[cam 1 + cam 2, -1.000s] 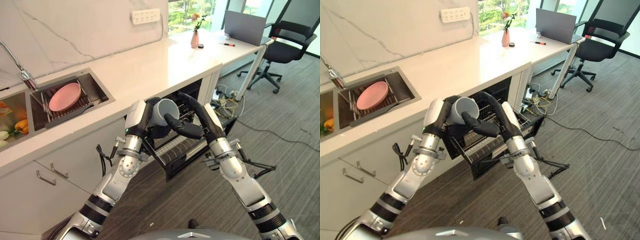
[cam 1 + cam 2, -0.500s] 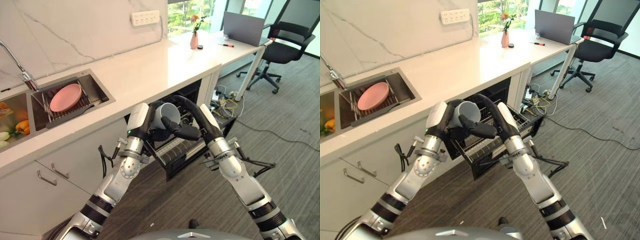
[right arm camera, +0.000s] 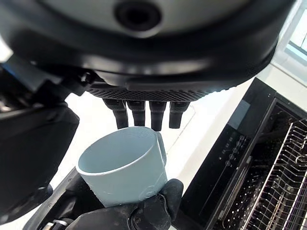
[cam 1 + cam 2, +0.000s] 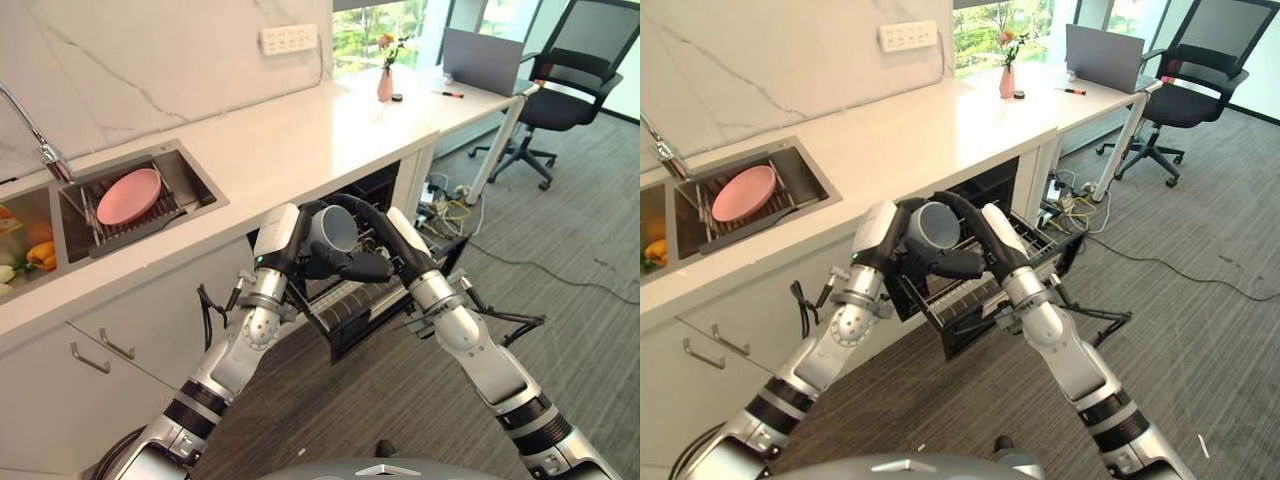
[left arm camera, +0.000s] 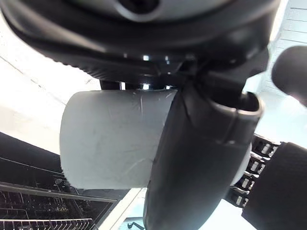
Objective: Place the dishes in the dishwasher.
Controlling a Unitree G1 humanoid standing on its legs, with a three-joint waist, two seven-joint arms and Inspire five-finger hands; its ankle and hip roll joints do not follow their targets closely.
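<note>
A light grey cup [image 4: 335,227] hangs in front of the counter, above the pulled-out dishwasher rack [image 4: 352,300]. My left hand [image 4: 291,238] is shut on it from the left, its thumb [image 5: 196,158] lying across the cup's side [image 5: 115,139]. My right hand [image 4: 402,240] comes in from the right, fingers arched over the rim and thumb [image 3: 144,215] under the cup [image 3: 124,165]. A pink plate [image 4: 128,194] lies on the sink's drying rack.
The white counter [image 4: 300,130] runs along the left, with a faucet [image 4: 40,140] and vegetables [image 4: 35,252] in the far-left basin. A vase [image 4: 385,82], a laptop [image 4: 482,58] and an office chair [image 4: 565,95] stand to the right. Cables [image 4: 450,205] lie on the floor.
My right hand has moved in towards the cup and now hovers open by it with fingers over the rim and thumb underneath. The left hand still holds the cup in about the same place.
</note>
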